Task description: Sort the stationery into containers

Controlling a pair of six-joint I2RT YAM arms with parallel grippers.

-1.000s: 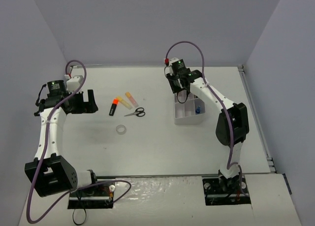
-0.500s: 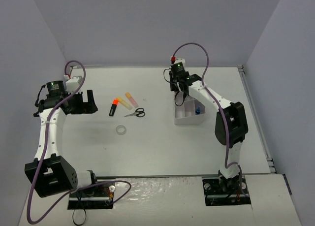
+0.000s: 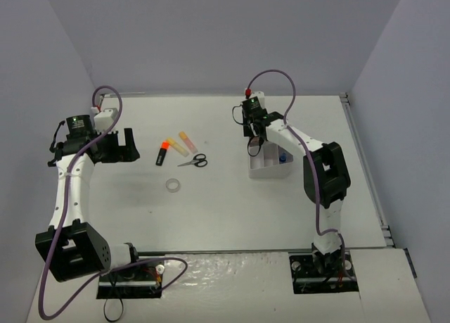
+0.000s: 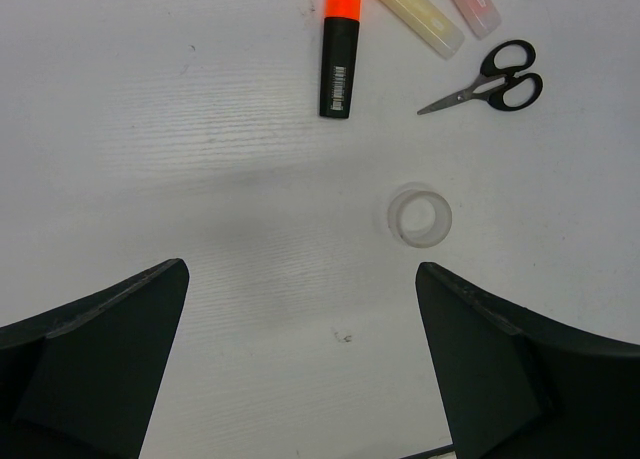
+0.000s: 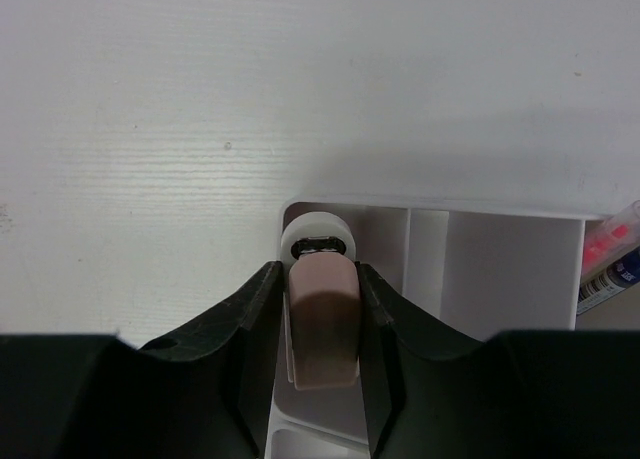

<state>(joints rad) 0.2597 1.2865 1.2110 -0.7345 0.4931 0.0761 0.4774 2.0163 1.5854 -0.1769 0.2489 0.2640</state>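
Right arm [image 3: 309, 143] shifted slightly; right tool [image 5: 320, 309] over tray [image 5: 440, 207] corner compartment, clamped on pink eraser [image 5: 322, 344], unreleased. Left tool [image 4: 300, 309] wide open, empty, above tape ring [image 4: 420, 215]. Scissors [image 4: 490, 79], highlighters [image 4: 340, 59] left on surface [image 4: 200, 179].

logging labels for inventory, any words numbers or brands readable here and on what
No text is readable in any view.
orange highlighter: white barcode patch on its black barrel, digits too small to read.
small item at the organiser tray's right edge: blue and white label, blurred.
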